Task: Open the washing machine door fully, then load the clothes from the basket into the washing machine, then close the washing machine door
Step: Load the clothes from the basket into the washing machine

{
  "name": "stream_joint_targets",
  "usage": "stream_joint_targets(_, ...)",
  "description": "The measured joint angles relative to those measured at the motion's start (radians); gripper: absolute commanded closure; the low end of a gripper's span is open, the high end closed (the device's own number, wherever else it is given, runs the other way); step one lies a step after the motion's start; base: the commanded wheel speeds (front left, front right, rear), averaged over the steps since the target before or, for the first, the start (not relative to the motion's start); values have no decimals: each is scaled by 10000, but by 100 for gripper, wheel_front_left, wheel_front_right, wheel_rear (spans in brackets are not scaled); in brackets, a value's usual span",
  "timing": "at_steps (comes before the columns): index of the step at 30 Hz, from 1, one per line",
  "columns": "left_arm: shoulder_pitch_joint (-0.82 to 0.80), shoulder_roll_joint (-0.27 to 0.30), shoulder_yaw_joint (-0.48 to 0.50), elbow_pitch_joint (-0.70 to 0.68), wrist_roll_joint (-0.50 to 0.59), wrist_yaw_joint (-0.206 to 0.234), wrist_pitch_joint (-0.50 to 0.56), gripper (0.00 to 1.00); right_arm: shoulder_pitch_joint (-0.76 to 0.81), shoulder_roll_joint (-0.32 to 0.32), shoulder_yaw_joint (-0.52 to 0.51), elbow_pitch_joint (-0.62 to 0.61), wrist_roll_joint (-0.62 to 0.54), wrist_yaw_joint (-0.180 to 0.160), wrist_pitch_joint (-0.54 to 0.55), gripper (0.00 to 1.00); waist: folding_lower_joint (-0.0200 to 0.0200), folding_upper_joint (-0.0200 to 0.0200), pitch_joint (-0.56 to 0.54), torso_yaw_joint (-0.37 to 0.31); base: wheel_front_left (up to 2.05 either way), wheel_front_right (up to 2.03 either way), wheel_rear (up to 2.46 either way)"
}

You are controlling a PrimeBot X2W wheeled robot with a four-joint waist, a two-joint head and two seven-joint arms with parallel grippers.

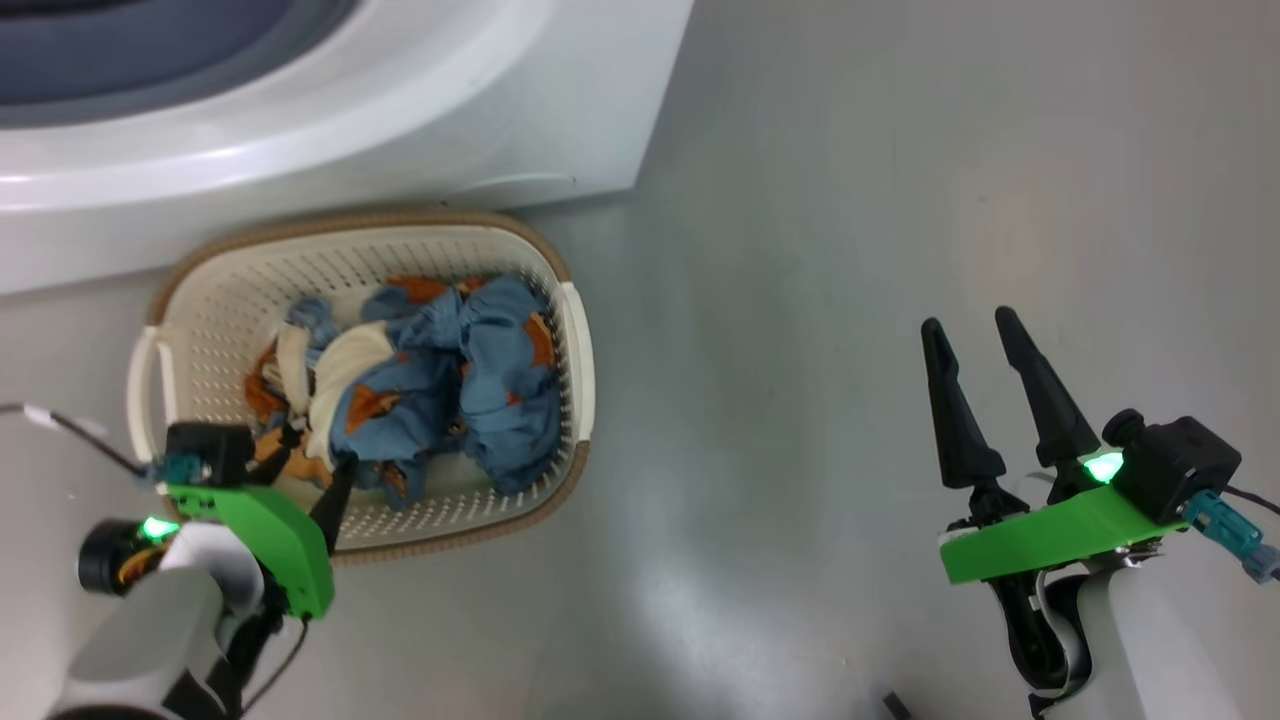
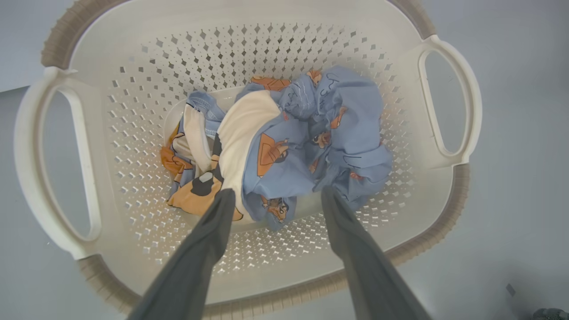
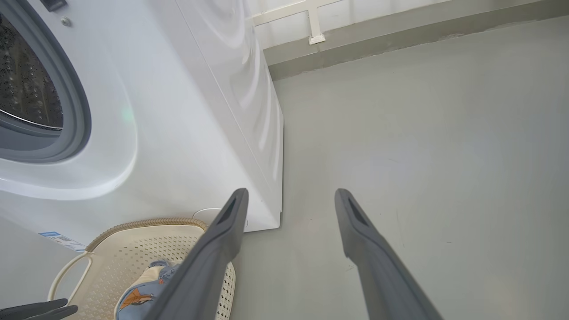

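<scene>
Two handles mark the short ends of the basket (image 1: 360, 222), so its long axis runs side to side, parallel to the front of the washing machine (image 1: 400, 130) just behind it. The left gripper (image 2: 276, 192) points steeply down over the near brown rim, dark fingers spread wide and empty. Their tips are at the near edge of the clothes (image 2: 311, 146) — a soft crumpled heap of blue, orange and cream on the perforated cream bottom; contact cannot be told. The right gripper (image 1: 968, 322) hangs well to the basket's right above the smooth grey floor (image 1: 800, 300), fingers wide apart, holding nothing — the machine's glossy white corner lies ahead on its left.
</scene>
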Motion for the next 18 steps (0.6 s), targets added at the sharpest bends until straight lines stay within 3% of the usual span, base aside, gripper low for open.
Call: stream_joint_targets(18, -1961, 637, -1331, 1241, -606, 0, 652, 0, -808, 75, 178, -359, 81, 0, -4, 0, -1, 0, 1632, -648, 0, 0, 0)
